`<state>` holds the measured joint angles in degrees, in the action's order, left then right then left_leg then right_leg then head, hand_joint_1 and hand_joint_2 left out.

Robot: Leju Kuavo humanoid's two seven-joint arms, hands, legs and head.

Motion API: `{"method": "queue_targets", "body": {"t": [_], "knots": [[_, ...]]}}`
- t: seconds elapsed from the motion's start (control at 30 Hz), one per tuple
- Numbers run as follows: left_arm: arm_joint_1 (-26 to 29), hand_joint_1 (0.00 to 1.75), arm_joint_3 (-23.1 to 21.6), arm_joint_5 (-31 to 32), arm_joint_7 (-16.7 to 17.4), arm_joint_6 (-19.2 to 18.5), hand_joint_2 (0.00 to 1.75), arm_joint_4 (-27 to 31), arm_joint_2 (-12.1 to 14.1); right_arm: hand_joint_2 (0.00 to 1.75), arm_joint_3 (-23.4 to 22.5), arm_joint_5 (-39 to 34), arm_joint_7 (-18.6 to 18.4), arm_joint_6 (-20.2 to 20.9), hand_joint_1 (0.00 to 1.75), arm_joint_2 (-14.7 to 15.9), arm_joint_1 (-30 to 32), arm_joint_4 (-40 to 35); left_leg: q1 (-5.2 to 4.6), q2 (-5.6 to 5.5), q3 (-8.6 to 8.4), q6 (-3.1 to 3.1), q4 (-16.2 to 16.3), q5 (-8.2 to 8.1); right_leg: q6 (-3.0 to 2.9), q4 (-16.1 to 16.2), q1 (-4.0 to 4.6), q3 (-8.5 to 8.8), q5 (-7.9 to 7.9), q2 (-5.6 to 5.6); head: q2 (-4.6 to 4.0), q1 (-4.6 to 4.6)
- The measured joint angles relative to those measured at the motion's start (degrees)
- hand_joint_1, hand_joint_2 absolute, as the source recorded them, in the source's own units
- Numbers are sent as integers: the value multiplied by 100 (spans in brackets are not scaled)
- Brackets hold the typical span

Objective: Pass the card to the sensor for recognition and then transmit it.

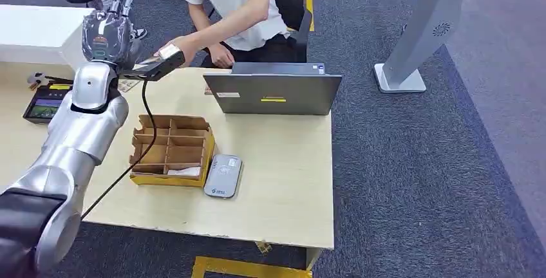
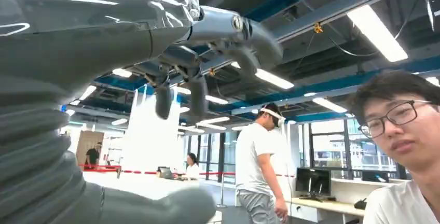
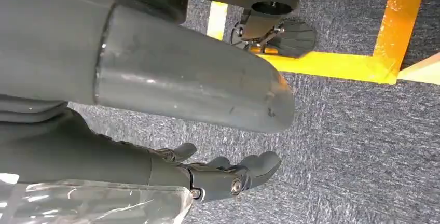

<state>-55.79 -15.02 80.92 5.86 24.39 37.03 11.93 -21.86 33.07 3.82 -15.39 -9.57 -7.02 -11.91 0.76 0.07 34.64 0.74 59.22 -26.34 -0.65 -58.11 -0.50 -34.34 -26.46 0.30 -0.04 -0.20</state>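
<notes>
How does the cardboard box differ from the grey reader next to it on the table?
The box is brown cardboard with a yellow base, while the reader is grey with rounded corners. The box stands taller, open-topped and split into compartments; the reader is a flat, closed slab. The box is also the larger of the two. Both lie side by side on the table, near its front edge.

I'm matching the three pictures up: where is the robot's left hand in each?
Head view: left hand raised at upper left, beyond the table, toward the seated person.
Left wrist view: it comes in from the left edge, fingers spread against the ceiling.
Right wrist view: not in it.
Shared landmark: the person.
</notes>
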Motion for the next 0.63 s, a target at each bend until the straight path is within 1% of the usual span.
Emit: {"method": "queue_targets", "body": {"t": [0.2, 0.27, 0.37, 0.43, 0.47, 0.53, 0.57, 0.6, 0.63], "knots": [[1, 0, 0, -107, -13, 28, 175, 2, 0, 0, 0, 24, -15, -7, 0, 0, 3, 0, 0, 0, 0, 0, 0, 0, 0, -1, 0, 1, 0, -1, 0, 0], [15, 0, 0, -193, -74, 70, 175, 29, 7, 0, 0, 22, -13, -7, 0, 0, 6, 0, 0, 0, 0, 0, 0, 0, 0, -1, 0, 1, 0, -1, 0, 0], [153, 0, 0, -443, -251, 214, 175, 296, 59, 0, 0, -6, 17, -22, 0, 0, 18, 0, 0, 0, 0, 0, 0, 0, 0, -1, 0, 2, 0, 0, 0, 0], [335, 0, 0, -683, -419, 291, 175, 615, 153, 0, -4, -20, 46, -26, 0, 0, 28, 0, 0, 3, 2, 0, -3, -1, 0, -1, 0, 4, 0, 3, 0, 0], [496, 0, 0, -814, -492, 288, 175, 875, 261, 0, -6, -30, 66, -33, 0, 0, 39, 0, 0, 11, 0, 5, -4, -4, -1, -2, 0, 1, 0, 11, 0, 0], [816, 0, 2, -1066, -612, 286, 175, 1404, 569, 0, -24, -80, 109, -39, 0, 0, 69, 2, 1, 25, -1, 12, -7, -11, -2, -4, 1, 0, -1, 26, 0, 0], [978, 0, 9, -1192, -669, 286, 175, 1627, 753, 0, -48, -114, 147, -37, 0, 0, 89, 2, 2, 28, -3, 12, -8, -11, -8, -5, 1, -1, -6, 30, 0, 0], [1165, 0, 46, -1343, -756, 286, 175, 1898, 996, 0, -81, -135, 186, -37, 0, 0, 110, 2, 2, 31, -8, 12, -10, -11, -8, -5, 1, -4, -6, 34, 0, -2], [1349, 0, 102, -1468, -843, 280, 175, 2134, 1168, 0, -111, -148, 212, -37, 0, 0, 135, 4, 3, 31, -7, 17, -11, -14, -9, -5, 1, -7, -7, 36, 0, -7]]}}
